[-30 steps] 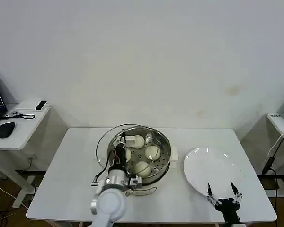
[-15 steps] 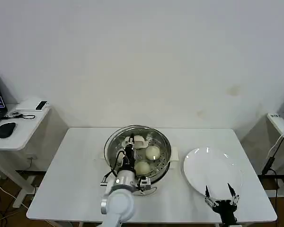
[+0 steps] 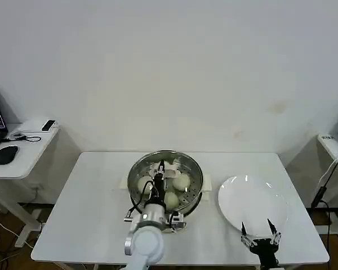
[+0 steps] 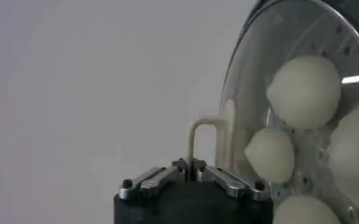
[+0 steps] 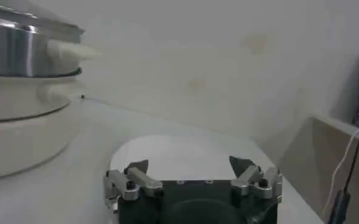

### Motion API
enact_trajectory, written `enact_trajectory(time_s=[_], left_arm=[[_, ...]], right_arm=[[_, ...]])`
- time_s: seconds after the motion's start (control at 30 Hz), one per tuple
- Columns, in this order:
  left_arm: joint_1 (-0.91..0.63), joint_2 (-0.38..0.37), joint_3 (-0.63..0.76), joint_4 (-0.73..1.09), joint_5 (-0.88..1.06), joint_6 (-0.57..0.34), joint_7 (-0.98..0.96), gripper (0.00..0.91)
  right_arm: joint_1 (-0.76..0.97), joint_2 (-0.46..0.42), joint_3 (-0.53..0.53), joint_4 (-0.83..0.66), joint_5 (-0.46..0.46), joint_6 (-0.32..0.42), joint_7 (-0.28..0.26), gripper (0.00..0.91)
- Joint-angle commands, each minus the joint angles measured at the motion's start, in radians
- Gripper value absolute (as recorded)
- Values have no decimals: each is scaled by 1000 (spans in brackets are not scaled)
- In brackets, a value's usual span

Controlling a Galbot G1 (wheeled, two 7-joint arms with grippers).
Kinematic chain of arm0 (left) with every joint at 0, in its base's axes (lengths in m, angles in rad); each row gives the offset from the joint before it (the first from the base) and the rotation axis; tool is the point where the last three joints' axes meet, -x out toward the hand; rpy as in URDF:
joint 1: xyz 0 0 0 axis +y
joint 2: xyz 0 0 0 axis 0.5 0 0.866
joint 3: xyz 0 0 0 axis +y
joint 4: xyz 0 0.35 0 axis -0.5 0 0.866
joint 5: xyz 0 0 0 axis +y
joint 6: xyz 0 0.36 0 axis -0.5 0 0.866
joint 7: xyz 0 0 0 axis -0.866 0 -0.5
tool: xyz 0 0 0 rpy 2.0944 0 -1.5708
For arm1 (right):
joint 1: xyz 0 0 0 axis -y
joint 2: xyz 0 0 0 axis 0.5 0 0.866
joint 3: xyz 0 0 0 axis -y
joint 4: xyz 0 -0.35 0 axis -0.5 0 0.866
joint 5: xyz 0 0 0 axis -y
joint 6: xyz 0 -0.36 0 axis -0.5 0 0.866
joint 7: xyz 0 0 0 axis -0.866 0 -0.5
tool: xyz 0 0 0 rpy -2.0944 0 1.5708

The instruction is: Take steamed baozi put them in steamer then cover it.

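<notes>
The left gripper (image 3: pixel 162 169) is pinched tight on the cream bar handle (image 4: pixel 199 141) of the cover (image 3: pixel 164 175), which sits over the steamer (image 3: pixel 195 194) at the centre of the bench (image 3: pixel 84 202). Through the glass the steamed baozi (image 3: pixel 181 181) lie on the perforated tray, one toward 3 o'clock, another near 6. I judge the cover rigid, fairly heavy and breakable, its glass slick, so the bar handle is the only sound hold. The buns look soft and light. The right gripper (image 3: pixel 256 232) hangs with fingers spread and empty at the 6 o'clock rim of the white plate (image 3: pixel 250 197).
</notes>
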Motion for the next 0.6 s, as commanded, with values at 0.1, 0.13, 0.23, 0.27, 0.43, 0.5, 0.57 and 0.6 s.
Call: enact_trajectory(time_s=[0.1,0.13,0.23,0.27,0.43,0.5,0.57,0.6], left_arm=[[-3,-9,3,13,11,-3,-3,0],[-3,-9,2,15,10,-3,-3,0],[-2,-13,0,18,8,-8,-7,0],[-1,-15,-1,18,6,-9,-10,0],[7,-14,-1,4,-1,-10,-14,907],[12,-9,0,-14,-16,-10,-20,907],[21,0,1,-35,-26,-10,-21,907],[24,5,0,-41,-30,-11,-23,907]], right_arm=[[0,1,-8,-3,-5,1,0,907],[0,1,-8,-4,-5,2,0,907],[0,1,-7,-4,-6,3,-1,907],[0,1,-8,-4,-6,2,-1,907],[2,0,-12,-7,-9,2,-1,907],[2,0,-15,-8,-11,2,-2,907],[2,1,-17,-8,-13,2,-2,907],[1,1,-18,-9,-14,2,-2,907]])
